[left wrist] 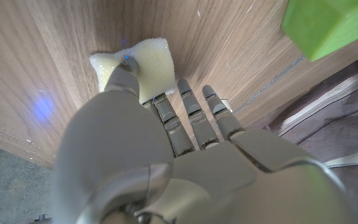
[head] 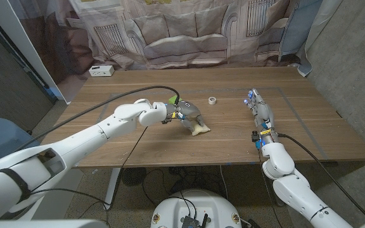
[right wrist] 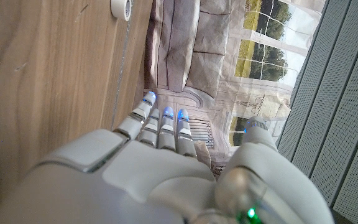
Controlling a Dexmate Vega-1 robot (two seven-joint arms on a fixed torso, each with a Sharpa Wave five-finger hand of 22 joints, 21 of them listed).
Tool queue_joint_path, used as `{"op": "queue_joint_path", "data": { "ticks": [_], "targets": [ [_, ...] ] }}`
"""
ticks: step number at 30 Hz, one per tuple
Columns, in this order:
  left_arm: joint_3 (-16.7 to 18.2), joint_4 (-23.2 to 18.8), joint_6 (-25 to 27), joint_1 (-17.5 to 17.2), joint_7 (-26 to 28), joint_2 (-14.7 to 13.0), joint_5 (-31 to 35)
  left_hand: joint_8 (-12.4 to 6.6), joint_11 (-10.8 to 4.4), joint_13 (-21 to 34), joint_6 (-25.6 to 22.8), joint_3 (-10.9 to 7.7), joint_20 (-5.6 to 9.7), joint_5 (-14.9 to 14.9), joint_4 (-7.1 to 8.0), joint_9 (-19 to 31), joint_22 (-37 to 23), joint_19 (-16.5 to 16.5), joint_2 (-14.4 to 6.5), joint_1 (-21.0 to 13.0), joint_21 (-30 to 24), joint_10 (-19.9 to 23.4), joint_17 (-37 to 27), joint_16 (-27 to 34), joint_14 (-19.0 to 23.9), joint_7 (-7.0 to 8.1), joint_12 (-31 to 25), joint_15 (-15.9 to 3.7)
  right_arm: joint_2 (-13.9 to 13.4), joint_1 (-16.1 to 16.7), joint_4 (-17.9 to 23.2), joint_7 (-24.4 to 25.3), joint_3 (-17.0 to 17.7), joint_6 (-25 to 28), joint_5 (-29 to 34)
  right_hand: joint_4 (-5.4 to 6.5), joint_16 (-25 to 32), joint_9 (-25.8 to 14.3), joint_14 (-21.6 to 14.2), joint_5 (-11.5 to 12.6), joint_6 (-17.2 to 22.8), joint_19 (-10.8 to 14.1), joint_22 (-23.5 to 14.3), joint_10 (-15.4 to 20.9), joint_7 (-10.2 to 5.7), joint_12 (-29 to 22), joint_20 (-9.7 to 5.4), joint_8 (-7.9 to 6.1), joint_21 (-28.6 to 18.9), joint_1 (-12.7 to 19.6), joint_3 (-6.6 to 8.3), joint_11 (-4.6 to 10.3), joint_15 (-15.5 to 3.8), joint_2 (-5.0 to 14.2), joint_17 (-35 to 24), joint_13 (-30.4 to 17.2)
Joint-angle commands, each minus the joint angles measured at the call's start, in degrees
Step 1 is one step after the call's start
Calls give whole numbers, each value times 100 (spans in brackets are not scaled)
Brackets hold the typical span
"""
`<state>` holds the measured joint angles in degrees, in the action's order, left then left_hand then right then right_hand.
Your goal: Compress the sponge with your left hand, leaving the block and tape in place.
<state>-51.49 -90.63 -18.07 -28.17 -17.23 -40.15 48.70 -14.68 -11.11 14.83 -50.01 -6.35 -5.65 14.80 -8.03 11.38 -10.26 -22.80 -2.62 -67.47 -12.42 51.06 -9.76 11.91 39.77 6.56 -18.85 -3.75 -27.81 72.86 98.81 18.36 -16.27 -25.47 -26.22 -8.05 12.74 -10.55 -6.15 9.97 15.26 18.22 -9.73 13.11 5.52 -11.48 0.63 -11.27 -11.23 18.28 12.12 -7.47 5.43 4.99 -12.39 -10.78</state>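
Head view: left robot hand (head: pixel 186 114) presses porous cream sponge (head: pixel 199 129); right robot hand (head: pixel 259 109) empty, fingers straight.

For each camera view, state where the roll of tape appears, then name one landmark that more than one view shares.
Head view: tape at table centre, beyond the sponge.
Left wrist view: tape right of centre, partly hidden behind the fingertips.
Right wrist view: tape at the top edge, on the wood.
Shared landmark: the printed curtain behind the table, also in the right wrist view.
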Motion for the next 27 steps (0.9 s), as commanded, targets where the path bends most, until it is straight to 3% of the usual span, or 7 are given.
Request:
{"op": "queue_joint_path", "data": {
  "ticks": [1,27],
  "targets": [
    [84,-149,254,-212,224,-38,-70,-109,-113,103,-306,-51,2,-73,-11,26,-6,-132,-63,-100,-52,312,-17,39,178,-86,-75,-693,24,44,-60,-52,13,-101,-39,18,37,-7,-64,31,50,58,-23,54,4,-42,31,-16,-31,42,-2,19,-5,-28,-24,-21],
    [494,-914,752,-575,505,-296,-58,-180,-117,303,-559,-122,-50,-237,2,60,-7,-286,-182,-150,-53,585,-14,14,455,-95,-193,-688,-42,116,4,-147,100,-210,-60,23,31,-8,-69,30,59,72,-23,63,6,-33,21,-9,-29,35,-9,13,-5,-32,-30,-25]
  ]
}}
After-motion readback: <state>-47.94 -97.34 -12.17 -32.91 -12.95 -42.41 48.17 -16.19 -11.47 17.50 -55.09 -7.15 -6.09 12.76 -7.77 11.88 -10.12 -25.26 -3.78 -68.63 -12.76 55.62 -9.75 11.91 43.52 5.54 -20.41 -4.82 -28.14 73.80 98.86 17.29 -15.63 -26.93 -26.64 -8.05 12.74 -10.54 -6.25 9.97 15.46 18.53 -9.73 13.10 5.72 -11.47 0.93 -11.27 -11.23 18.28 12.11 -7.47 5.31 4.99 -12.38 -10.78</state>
